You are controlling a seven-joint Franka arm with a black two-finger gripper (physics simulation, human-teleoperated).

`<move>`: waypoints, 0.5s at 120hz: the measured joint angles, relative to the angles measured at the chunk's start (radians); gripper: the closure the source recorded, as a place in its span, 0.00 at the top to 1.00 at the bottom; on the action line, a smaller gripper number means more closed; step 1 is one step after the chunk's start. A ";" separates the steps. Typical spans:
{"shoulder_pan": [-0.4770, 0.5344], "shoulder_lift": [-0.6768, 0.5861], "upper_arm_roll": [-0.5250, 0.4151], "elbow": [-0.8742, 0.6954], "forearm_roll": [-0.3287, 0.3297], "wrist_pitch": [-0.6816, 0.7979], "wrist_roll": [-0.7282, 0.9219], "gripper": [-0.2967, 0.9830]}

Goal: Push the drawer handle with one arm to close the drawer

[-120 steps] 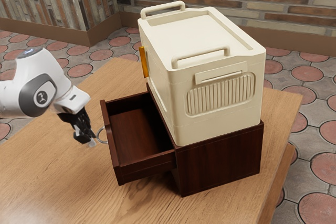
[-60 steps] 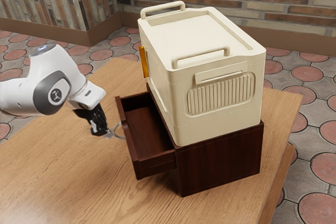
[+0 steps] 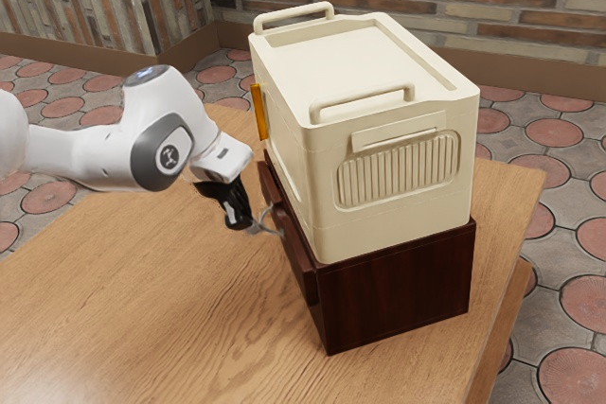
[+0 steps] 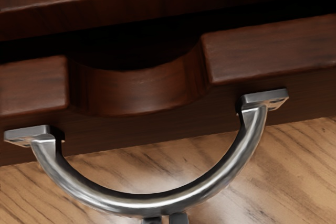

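One short push, I'd judge, and this drawer is home! The dark-red wooden drawer (image 3: 301,268) sits nearly all the way in, and there's a dark slit between its scooped front and the matching dark wooden cabinet (image 3: 398,290), so not closed yet. Most of the job done, the last sliver left. Out front is the curved silver metal handle (image 4: 131,201), fixed at both ends to the drawer's face, and right at the outermost bend sits the black claw (image 4: 165,219), closed up, its two tips side by side with nothing clamped.

Now the ground around it! The cabinet stands toward the exterior view's right edge of the brown wooden counter (image 3: 142,328), with a strip of wood behind it before the far corner. On the handle side, wide open wood stretches to the exterior view's left edge: plenty of room to back away. Up top rides the big cream plastic box (image 3: 402,210), rising close by the arm's path, so a straight, low push looks the safe call.
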 joint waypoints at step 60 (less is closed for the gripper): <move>0.131 -0.362 -0.065 0.097 0.173 -0.308 -0.120 0.46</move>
